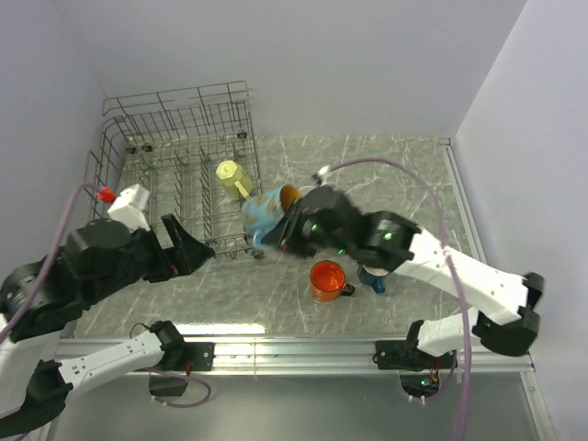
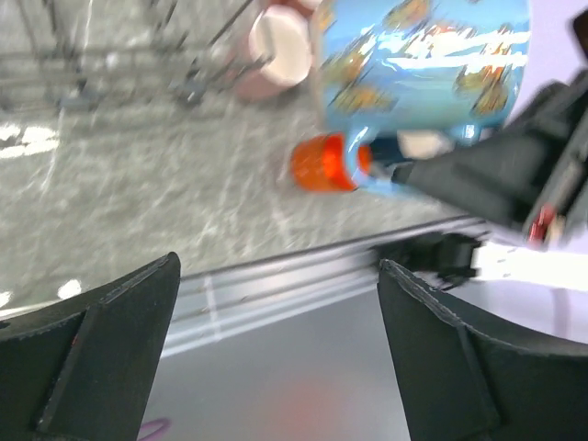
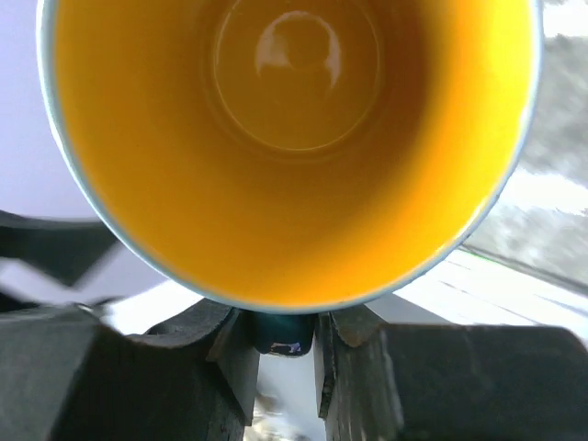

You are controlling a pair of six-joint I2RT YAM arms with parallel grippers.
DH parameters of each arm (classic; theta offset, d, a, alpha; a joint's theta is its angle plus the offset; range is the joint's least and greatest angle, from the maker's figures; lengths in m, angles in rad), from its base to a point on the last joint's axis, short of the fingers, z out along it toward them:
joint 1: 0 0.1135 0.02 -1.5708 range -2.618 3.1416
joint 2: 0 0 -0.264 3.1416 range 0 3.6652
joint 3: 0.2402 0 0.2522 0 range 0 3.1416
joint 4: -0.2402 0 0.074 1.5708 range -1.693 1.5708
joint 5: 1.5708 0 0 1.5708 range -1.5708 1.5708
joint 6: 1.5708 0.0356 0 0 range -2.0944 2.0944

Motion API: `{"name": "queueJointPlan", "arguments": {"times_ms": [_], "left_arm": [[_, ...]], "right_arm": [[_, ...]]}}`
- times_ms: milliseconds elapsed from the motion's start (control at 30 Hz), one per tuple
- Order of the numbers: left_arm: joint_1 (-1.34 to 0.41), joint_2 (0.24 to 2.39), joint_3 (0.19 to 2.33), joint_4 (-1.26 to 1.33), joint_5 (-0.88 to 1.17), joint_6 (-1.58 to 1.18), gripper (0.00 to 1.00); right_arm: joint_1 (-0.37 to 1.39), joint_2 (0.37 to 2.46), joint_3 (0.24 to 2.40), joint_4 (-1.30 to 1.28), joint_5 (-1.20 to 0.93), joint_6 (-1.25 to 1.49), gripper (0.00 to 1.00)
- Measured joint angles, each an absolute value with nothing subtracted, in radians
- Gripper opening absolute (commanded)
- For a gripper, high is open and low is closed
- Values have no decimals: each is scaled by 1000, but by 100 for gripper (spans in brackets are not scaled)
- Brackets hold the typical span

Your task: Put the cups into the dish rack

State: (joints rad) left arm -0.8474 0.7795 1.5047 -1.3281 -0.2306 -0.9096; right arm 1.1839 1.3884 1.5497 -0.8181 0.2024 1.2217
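The dish rack (image 1: 175,147), a big grey wire basket with tall sides and rows of upright tines, stands at the far left of the marbled grey table (image 1: 404,184). By my reading the loading is at an early stage. Only one mug plainly sits inside, the pale yellow mug (image 1: 232,176), a matte faceted cup tipped among the tines near the rack's right side. The right gripper (image 3: 283,340) is clamped on the teal butterfly mug (image 1: 265,211), its fingers pinching a dark part just under the rim, probably the handle. The mug hangs on its side just beside the rack's near right corner, above the table and not yet over the tines. It is glossy ceramic, with orange butterflies on the blue-green outside, a smooth yellow-orange inside and a thin pale rim. The left gripper (image 1: 190,241) hovers by the rack's near edge with its jaws spread wide and nothing between them. The glossy orange mug (image 1: 327,278) stands upright on the table near the front, mouth up. The dark blue mug (image 1: 375,278) is just beside it, mostly hidden under the right arm. The left wrist view also shows a pale pink mug (image 2: 274,44) lying against the rack wires. I cannot tell whether it is inside. The remaining cups are out of sight.
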Motion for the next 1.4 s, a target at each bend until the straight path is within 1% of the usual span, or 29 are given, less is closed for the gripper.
{"name": "queueJointPlan", "arguments": {"times_ms": [67,167,267,400,533,667,800,867,933,1033,1100,1167,1233,1300,1400], "left_arm": [[-847,757,1528,-1313,-241,-921,99],[-847,701,1516,-1257,-245,-939,99],[-849,605,1429,-1104,-234,-956,99],[-874,545,1321,-927,-224,-976,99],[-892,562,1231,-759,-215,-995,99],[-893,591,1170,-634,-206,-1020,99],[-890,675,1173,-524,-134,-1034,99],[-868,756,1212,-495,-78,-1032,99],[-817,832,1271,-477,-25,-1028,99],[-653,945,1341,-394,130,-1036,99],[-526,982,1340,-304,244,-1085,99],[-386,1010,1311,-159,367,-1180,95],[-271,1028,1273,-25,473,-1273,92],[-207,1060,1262,38,558,-1325,93],[-200,1108,1298,22,638,-1320,93]], "right_arm": [[1085,1311,1485,-714,109,1208,0],[949,1288,1454,-590,-8,1204,0],[882,1318,1438,-454,-118,1216,0],[858,1369,1389,-237,-291,1286,0],[853,1423,1353,-49,-437,1380,0],[835,1428,1300,114,-533,1463,0],[788,1411,1250,229,-601,1515,0],[746,1387,1216,258,-631,1534,0],[699,1362,1180,293,-657,1554,0],[616,1335,1127,364,-685,1601,0],[563,1332,1096,433,-698,1645,0],[515,1332,1071,497,-701,1695,0],[475,1332,1059,542,-701,1741,0],[450,1332,1059,580,-700,1773,0],[442,1334,1065,622,-704,1795,0]]}}
